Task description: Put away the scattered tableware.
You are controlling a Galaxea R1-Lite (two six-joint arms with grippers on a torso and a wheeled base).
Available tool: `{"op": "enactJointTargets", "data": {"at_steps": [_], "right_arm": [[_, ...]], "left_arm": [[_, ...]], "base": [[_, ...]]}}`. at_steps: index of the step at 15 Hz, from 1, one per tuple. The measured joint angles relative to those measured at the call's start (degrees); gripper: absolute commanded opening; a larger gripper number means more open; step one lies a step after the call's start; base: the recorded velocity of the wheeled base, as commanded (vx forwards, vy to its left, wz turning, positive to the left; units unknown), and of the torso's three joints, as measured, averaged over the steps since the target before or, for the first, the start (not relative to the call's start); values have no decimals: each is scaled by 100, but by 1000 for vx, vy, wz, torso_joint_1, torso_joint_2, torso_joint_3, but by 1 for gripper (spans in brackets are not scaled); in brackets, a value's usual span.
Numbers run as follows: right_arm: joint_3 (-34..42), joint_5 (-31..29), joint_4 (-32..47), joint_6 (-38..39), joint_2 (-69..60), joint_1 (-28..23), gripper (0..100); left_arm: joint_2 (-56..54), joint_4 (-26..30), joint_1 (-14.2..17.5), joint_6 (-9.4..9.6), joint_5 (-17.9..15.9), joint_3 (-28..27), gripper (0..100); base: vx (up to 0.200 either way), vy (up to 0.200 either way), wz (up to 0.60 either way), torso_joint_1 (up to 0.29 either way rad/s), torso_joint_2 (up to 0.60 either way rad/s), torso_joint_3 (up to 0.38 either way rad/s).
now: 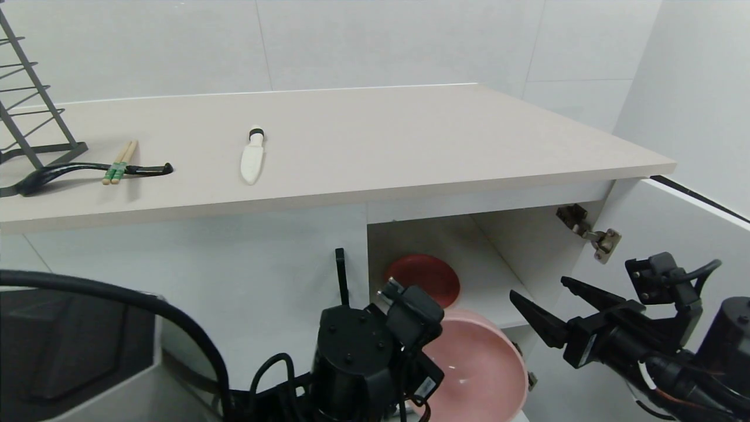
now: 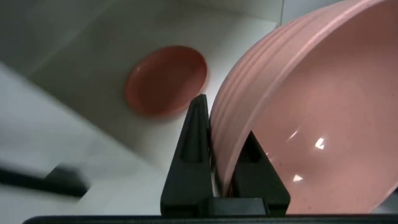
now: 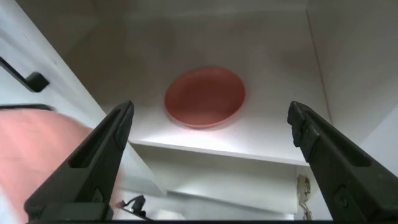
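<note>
My left gripper (image 1: 423, 357) is shut on the rim of a pink bowl (image 1: 477, 363), held tilted low in front of the open cabinet. In the left wrist view its fingers (image 2: 194, 149) pinch the pink bowl's (image 2: 311, 118) wall. A red plate (image 1: 423, 279) lies on the cabinet shelf (image 1: 492, 293), also seen as the red plate (image 2: 166, 79) and the red plate (image 3: 205, 96). My right gripper (image 1: 538, 287) stands open to the right of the bowl, facing the shelf. On the counter lie a white knife (image 1: 252, 157), chopsticks (image 1: 119, 163) and a black spatula (image 1: 88, 171).
A dark wire rack (image 1: 29, 111) stands at the counter's far left. The cabinet door (image 1: 674, 234) hangs open on the right, with hinges (image 1: 589, 231) at the frame. A black handle (image 1: 340, 275) sits on the closed door left of the opening.
</note>
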Motion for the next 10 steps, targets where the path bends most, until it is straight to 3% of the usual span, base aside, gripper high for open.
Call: {"op": "enactJointTargets", "data": {"at_steps": [6, 8, 9, 10], "right_arm": [[0, -2, 0, -2, -182, 16, 100], [0, -2, 0, 39, -176, 35, 100], [0, -4, 20, 71, -168, 30, 100], [0, -13, 60, 94, -145, 6, 100]], "left_arm": [[984, -235, 5, -161, 1156, -1156, 0], [1239, -341, -1, -405, 1345, -1692, 0], [1364, -613, -17, -580, 1380, -1925, 0], [1460, -935, -28, -635, 1380, -2054, 0]], "base": [[0, 0, 0, 0, 0, 0], [0, 0, 0, 0, 0, 0], [0, 0, 0, 0, 0, 0], [0, 0, 0, 0, 0, 0]]}}
